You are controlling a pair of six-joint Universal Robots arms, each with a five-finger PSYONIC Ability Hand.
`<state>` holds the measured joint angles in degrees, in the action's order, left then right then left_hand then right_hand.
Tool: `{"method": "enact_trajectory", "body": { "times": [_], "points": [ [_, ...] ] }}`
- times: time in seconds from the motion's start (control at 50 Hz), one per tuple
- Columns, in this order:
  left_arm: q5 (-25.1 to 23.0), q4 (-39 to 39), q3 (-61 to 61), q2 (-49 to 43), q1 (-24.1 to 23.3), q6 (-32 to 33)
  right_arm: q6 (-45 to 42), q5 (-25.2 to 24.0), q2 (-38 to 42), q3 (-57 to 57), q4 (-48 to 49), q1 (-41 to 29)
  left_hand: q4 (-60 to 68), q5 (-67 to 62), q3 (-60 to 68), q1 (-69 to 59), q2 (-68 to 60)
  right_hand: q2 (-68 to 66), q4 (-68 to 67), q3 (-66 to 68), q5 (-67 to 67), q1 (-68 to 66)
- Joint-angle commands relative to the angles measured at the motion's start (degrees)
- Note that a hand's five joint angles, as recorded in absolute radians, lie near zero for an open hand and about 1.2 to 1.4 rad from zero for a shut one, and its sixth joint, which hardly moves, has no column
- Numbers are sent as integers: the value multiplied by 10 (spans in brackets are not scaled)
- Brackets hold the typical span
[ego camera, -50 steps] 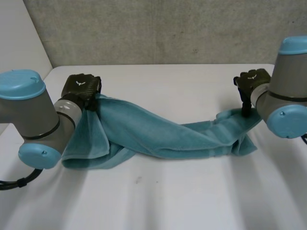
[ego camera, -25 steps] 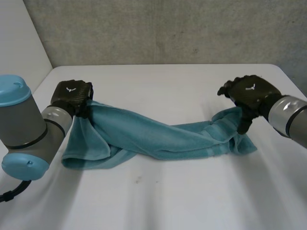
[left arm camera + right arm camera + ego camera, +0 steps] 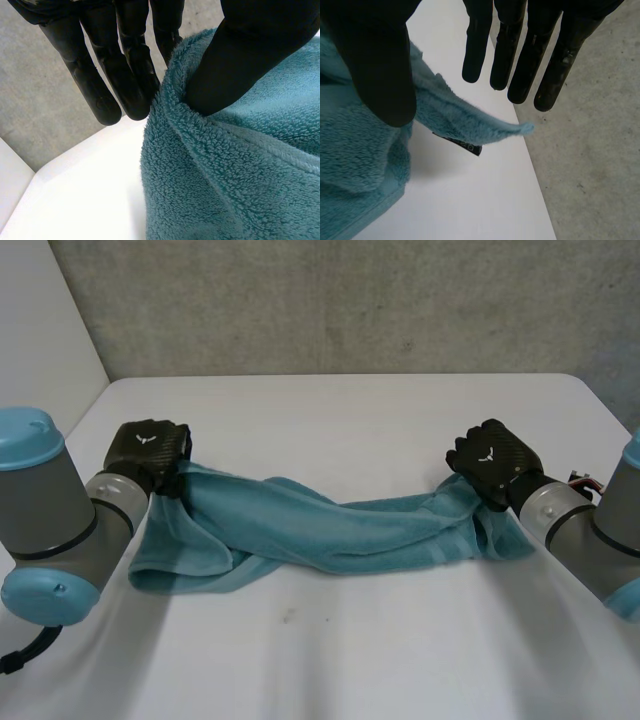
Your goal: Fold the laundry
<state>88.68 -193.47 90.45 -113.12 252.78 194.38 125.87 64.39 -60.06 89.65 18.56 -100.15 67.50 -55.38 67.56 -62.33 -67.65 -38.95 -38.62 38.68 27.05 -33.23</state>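
Now the teal towel (image 3: 330,530) lies twisted across the white table (image 3: 330,660) between the 2 hands. The left hand (image 3: 150,445) pinches its edge between thumb and straight fingers (image 3: 127,75); the right hand (image 3: 490,460) is spread, thumb on the corner, fingers (image 3: 520,65) clear of it

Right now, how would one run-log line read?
task: fold laundry | towel: bunched on table | left hand: pinching left end | right hand: at right end
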Motion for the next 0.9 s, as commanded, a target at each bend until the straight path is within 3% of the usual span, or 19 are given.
{"method": "enact_trajectory", "body": {
  "times": [0.02,0.06,0.18,0.3,0.34,0.4,0.5,0.58,0.6,0.72,0.82,0.9],
  "points": [
    [0,-1,10,0,2,0,0,-3,64,-50,-4,-1,78,-99,78,-130,-77,-187,-190,190,206,-244],
    [1,-1,12,-1,5,1,1,-2,75,-61,-9,1,66,-88,66,-118,-65,-410,-413,412,429,-467],
    [1,0,14,-7,9,4,35,7,52,-75,-29,5,1,-22,0,-53,1,-411,-414,413,429,-468],
    [3,1,15,-12,10,6,173,14,-24,-76,-132,12,-90,69,-91,38,92,-411,-414,413,429,-468],
    [3,2,15,-14,11,6,191,17,-27,-83,-177,10,-68,47,-69,17,70,-411,-414,413,429,-468],
    [2,-1,7,-26,12,19,190,34,-23,-107,-270,9,110,-131,109,-161,-108,-411,-414,413,429,-468],
    [1,-9,-43,-61,13,78,163,108,28,-212,-346,7,125,-146,124,-177,-124,-411,-414,413,429,-468],
    [0,-14,-102,-88,12,124,172,186,70,-357,-332,-4,125,-146,124,-177,-124,-411,-414,413,429,-468],
    [2,-19,-164,-95,12,149,178,201,75,-393,-327,-9,125,-146,124,-177,-124,-411,-414,413,429,-468],
    [8,-87,-304,-76,7,140,274,295,86,-653,-228,-34,125,-146,124,-177,-124,-411,-414,413,429,-468],
    [11,-181,-321,8,7,66,357,306,35,-618,-139,-34,125,-146,124,-177,-124,-411,-414,413,429,-468],
    [1,-206,-266,58,8,16,384,297,-72,-461,-93,-28,125,-146,124,-177,-124,-411,-414,413,429,-468]
  ]
}}
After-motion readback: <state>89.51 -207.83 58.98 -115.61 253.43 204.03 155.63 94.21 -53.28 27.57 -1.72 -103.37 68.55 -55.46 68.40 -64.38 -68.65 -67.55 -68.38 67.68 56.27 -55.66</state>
